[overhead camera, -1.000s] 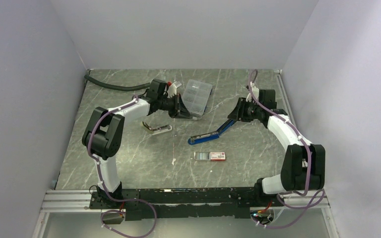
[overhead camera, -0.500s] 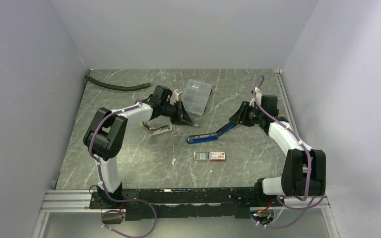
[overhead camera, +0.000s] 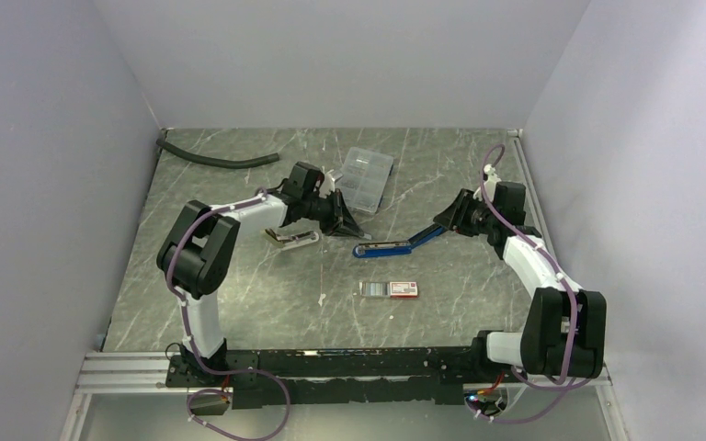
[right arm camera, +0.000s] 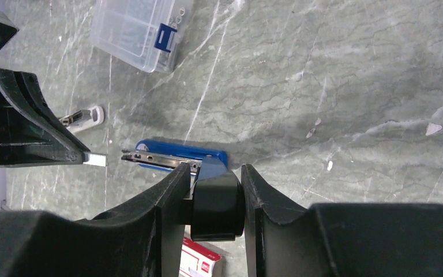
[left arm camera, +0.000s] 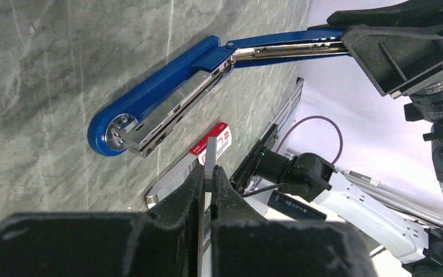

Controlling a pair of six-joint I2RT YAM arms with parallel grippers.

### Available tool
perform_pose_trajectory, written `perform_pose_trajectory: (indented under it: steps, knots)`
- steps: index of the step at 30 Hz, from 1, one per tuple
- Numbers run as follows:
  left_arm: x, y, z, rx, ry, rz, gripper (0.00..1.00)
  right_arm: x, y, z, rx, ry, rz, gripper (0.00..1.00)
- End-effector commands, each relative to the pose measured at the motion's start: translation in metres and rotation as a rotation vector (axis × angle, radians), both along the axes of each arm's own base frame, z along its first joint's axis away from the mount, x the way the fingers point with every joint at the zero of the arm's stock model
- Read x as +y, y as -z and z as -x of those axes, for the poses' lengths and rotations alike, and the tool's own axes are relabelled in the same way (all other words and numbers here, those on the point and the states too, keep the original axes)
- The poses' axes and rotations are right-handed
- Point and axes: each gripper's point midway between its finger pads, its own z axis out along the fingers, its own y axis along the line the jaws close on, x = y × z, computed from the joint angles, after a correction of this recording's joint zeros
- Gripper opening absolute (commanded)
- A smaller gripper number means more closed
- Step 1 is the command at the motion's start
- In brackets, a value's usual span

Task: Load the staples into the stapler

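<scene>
Blue stapler (overhead camera: 388, 246) lies opened near the middle of the worktop (overhead camera: 239, 294) in the overhead view, base flat, upper arm raised toward the right end effector (overhead camera: 449, 223), which is clamped on it, evidently so that the magazine is exposed. Just beside the stapler's front end sits the left end effector (overhead camera: 342, 223), jaws closed. Nearer the arm bases, apart from the stapler, rests a white box (overhead camera: 390, 288) with a red end. The clear compartment case (overhead camera: 366, 177) lies behind the left end effector. Left wrist view: the fingers are pinched on a thin strip of staples (left arm camera: 210, 153), held on edge and projecting past the fingertips, not touching the silver magazine channel (left arm camera: 170, 109), which lies open beyond. Right wrist view: the fingers straddle a black part of the stapler's upper arm, and the strip tip stands just short of the channel's end, roughly in line with it. Assessment: insertion is the step in hand, and lining the strip up with the channel is the critical requirement.
</scene>
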Motion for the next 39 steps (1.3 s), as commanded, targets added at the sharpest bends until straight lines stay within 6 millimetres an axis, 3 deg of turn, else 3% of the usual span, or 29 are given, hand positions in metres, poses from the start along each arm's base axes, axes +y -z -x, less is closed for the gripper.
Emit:
perform_pose_trajectory:
  steps: [1, 15, 24, 39]
  knots:
    - [-0.005, -0.016, -0.006, -0.064, -0.014, 0.026, 0.08, 0.006, -0.031, -0.013, -0.124, -0.023, -0.042, 0.38]
    - [-0.015, -0.004, -0.007, 0.015, -0.012, -0.026, 0.07, 0.004, -0.035, -0.015, -0.143, -0.029, -0.015, 0.63]
    - [-0.016, 0.009, 0.000, 0.046, -0.016, -0.087, 0.07, 0.005, -0.033, -0.013, -0.148, -0.036, -0.017, 0.65]
    - [-0.018, 0.011, -0.006, 0.059, -0.047, -0.102, 0.08, 0.007, -0.036, -0.012, -0.164, -0.053, -0.039, 0.65]
